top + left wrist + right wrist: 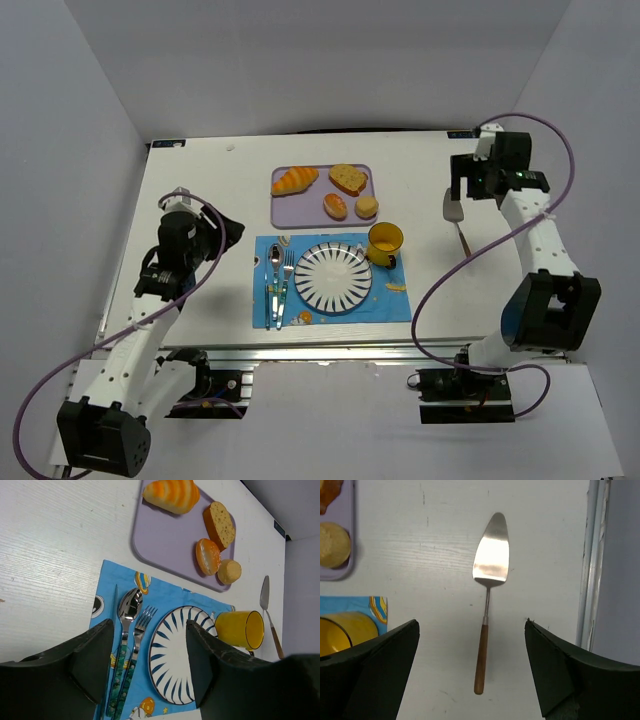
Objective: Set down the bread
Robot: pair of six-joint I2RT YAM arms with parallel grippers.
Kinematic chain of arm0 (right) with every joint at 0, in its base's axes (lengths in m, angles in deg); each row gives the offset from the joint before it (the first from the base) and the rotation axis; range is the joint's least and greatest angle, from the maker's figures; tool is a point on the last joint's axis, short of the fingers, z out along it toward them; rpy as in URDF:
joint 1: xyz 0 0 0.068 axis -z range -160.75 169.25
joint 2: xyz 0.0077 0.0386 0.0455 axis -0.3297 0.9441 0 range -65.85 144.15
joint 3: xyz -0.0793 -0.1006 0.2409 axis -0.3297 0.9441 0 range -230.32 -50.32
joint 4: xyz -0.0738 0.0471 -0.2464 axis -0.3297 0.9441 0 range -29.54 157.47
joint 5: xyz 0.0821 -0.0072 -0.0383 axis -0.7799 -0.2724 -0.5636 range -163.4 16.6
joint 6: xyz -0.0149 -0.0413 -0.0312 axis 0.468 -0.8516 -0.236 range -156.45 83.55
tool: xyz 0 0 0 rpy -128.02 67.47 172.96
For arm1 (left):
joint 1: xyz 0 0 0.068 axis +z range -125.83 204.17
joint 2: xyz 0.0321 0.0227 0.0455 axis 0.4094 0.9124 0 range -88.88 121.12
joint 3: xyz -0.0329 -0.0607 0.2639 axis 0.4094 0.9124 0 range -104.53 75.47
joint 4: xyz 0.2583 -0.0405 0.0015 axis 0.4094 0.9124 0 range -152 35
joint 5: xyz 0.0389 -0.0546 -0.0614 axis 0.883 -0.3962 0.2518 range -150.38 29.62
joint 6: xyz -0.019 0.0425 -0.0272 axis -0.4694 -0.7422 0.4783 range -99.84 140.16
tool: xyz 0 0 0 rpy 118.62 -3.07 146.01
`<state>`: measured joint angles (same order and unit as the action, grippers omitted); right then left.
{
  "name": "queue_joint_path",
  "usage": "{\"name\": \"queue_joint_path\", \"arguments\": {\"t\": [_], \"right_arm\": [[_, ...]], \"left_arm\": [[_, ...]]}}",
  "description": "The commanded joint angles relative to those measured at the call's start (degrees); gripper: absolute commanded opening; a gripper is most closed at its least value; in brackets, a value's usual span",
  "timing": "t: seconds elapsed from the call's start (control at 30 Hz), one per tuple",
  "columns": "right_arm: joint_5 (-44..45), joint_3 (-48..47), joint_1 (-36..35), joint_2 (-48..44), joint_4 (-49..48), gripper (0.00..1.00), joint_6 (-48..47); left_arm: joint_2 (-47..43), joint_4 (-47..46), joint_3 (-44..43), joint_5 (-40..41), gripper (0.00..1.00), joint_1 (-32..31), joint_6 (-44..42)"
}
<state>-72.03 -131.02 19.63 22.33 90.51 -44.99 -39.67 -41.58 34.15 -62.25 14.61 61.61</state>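
Observation:
The bread, a golden-orange croissant (294,180) (172,494), lies at the left end of a purple tray (296,213) (165,540) at the back of the table. My left gripper (229,232) (150,630) hangs open and holds nothing, left of the blue placemat (385,305) and well short of the croissant. My right gripper (461,186) (471,625) is open over a wooden-handled metal server (458,215) (487,600) lying flat on the table. Its fingers stand wide apart high above the server without touching it.
On the tray also lie a brown-crusted slice (348,178) and two small rolls (335,206) (367,207). The placemat carries a blue-striped plate (333,277), a yellow mug (384,242), a spoon (275,262) and a fork (287,270). The table's right edge (592,580) is close to the server.

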Motion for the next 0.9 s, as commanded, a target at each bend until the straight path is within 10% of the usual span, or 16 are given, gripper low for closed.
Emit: {"name": "queue_joint_path", "arguments": {"t": [0.0, 0.07, 0.17, 0.23, 0.27, 0.33, 0.4, 0.5, 0.87], "right_arm": [[-12.1, 3.1, 5.3, -5.1, 1.4, 0.89, -4.9], [-20.1, 5.2, 7.3, -6.6, 4.1, 0.89, -12.9], [-23.1, 8.2, 10.2, -6.2, 7.6, 0.52, -20.0], [-23.6, 9.1, 11.7, -4.8, 8.1, 0.04, -20.0], [-23.4, 9.5, 12.6, -4.4, 7.9, 0.0, -19.5], [-23.2, 10.7, 13.1, -3.3, 7.8, 0.02, -19.2], [-22.4, 11.9, 13.2, -2.4, 7.5, 0.35, -19.3], [-19.6, 13.4, 13.2, -1.7, 5.9, 0.57, -18.9], [-18.5, 15.3, 13.4, 5.5, 2.4, 0.61, -16.9]], "left_arm": [[1.0, -3.1, -2.3, -2.0, 0.69, -0.2, -1.3], [1.6, -4.0, -2.2, -2.5, 0.69, -0.3, -1.4], [2.6, -4.5, -2.3, -3.1, 0.69, -0.2, -1.8], [2.9, -4.5, -2.3, -3.2, 0.69, -0.2, -2.5], [3.0, -4.5, -2.3, -3.3, 0.69, -0.2, -2.7], [3.0, -4.4, -2.3, -3.2, 0.69, -0.3, -3.0], [2.7, -4.5, -2.0, -3.2, 0.69, -0.2, -3.2], [2.0, -5.5, -0.7, -3.2, 0.69, -0.2, -2.7], [3.3, -7.6, 0.9, -4.2, 0.69, -0.2, -1.5]]}}
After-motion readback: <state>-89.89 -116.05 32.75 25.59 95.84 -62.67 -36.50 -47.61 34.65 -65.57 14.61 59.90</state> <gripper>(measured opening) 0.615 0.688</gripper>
